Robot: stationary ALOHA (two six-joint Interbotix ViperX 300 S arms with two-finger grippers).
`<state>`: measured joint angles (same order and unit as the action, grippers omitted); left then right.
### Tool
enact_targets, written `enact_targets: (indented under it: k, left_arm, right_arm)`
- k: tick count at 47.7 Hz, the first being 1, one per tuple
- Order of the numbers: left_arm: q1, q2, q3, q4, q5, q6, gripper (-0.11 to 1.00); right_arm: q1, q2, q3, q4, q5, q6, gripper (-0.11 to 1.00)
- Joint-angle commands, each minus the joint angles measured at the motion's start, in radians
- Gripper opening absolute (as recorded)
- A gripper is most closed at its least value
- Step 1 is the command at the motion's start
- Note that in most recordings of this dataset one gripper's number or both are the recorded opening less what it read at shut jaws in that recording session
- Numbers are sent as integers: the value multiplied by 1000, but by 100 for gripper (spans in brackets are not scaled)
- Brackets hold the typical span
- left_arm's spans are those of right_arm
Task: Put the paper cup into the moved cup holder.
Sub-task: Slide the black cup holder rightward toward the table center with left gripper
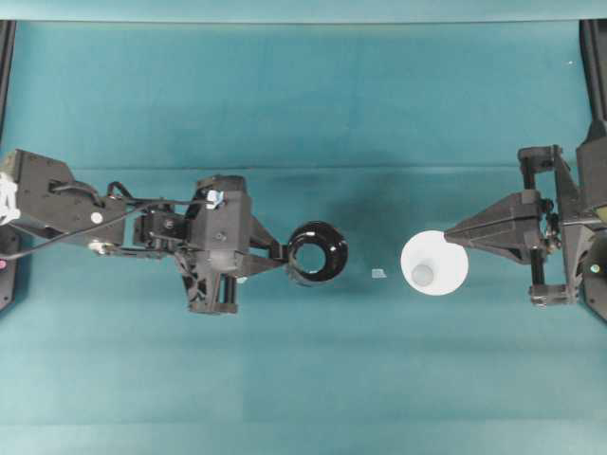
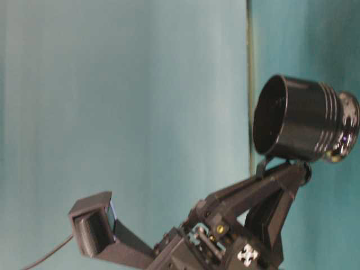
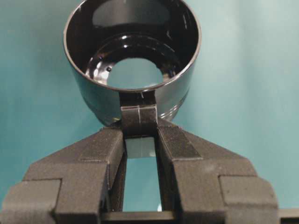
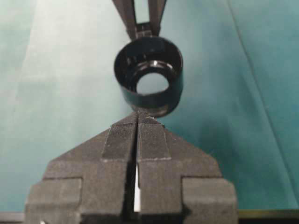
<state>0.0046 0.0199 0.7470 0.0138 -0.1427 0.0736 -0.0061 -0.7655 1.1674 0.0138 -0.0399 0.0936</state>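
The glossy black cup holder (image 1: 318, 230) hangs left of centre, held off the teal table by its side tab. My left gripper (image 1: 283, 253) is shut on that tab (image 3: 139, 116), and the holder's open mouth (image 3: 93, 93) faces up; through it the table shows. From the side the holder (image 2: 306, 118) sits above the left fingers (image 2: 275, 185). The white paper cup (image 1: 446, 270) is right of centre. My right gripper (image 1: 450, 237) is shut over its rim, and a white sliver of cup wall (image 4: 137, 196) shows between its fingers. Ahead of the right gripper (image 4: 138, 116) is the holder (image 4: 149, 100).
A small pale scrap (image 1: 378, 274) lies on the teal table (image 1: 303, 379) between holder and cup. Black frame posts stand at the far left (image 1: 6, 57) and far right (image 1: 596, 57) edges.
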Motion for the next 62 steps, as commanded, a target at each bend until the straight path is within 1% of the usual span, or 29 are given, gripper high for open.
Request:
enact_targets:
  k: [1,30,62]
  left_arm:
    - [-3,8,-20,3,-20,0,18]
    - [-3,71,-18,3,-67,-12,18]
    - [-3,86,-15,3,-63,-15,18]
  right_arm:
    - [-2,3,-20,2,-5,8,-2]
    - [0,5,-20,2,6,8,-2]
    - [-2,5,-20,2,15,8,-2]
